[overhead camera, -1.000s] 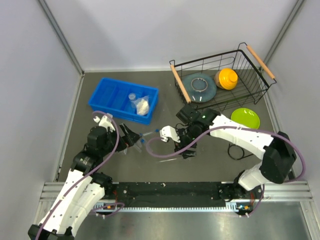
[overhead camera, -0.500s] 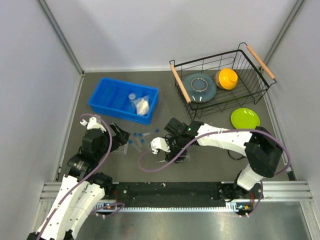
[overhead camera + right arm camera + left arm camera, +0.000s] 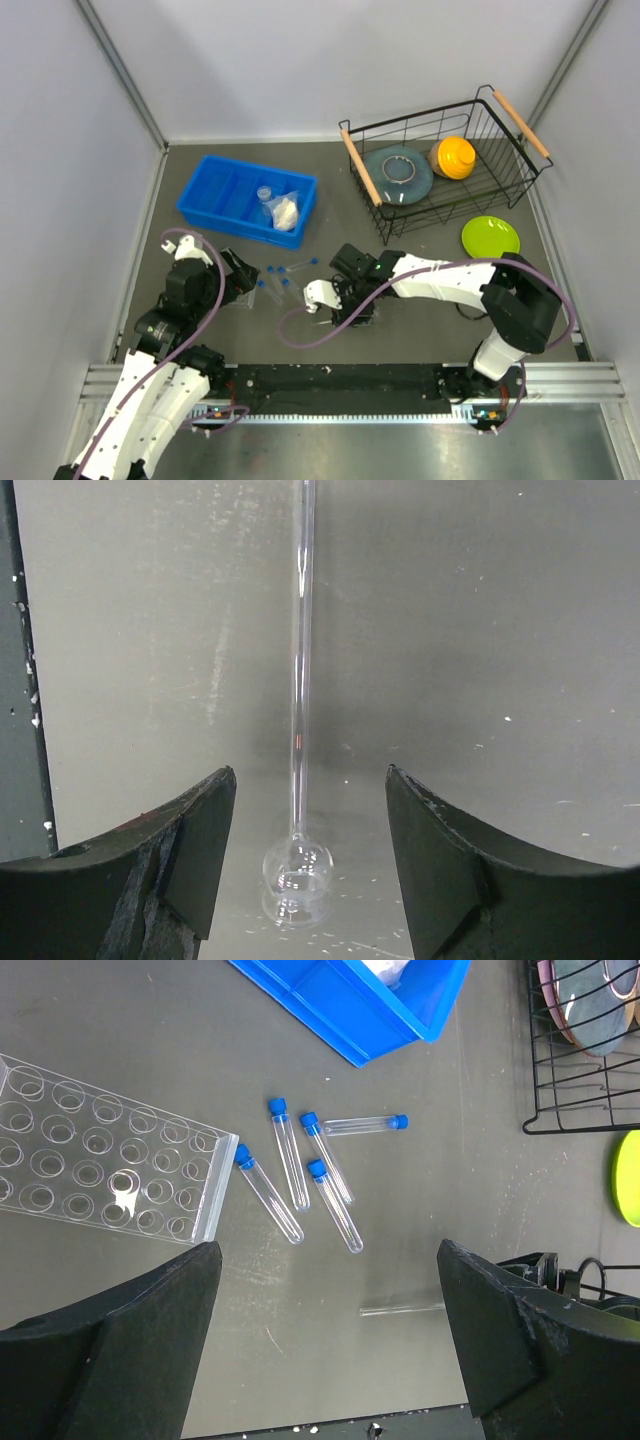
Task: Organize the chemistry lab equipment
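Between the right hand's [image 3: 308, 772] wide-spread fingers [image 3: 150, 860] lies a thin, bulb-tipped clear glass rod [image 3: 300, 680].

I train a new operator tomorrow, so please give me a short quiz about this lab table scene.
1. How many blue-capped test tubes lie loose beside the rack?
2. True or false: the right tool is open, straddling the glass rod.
3. Where is the white packet? A) blue bin B) wire basket C) green plate
Key: 1) five 2) true 3) A
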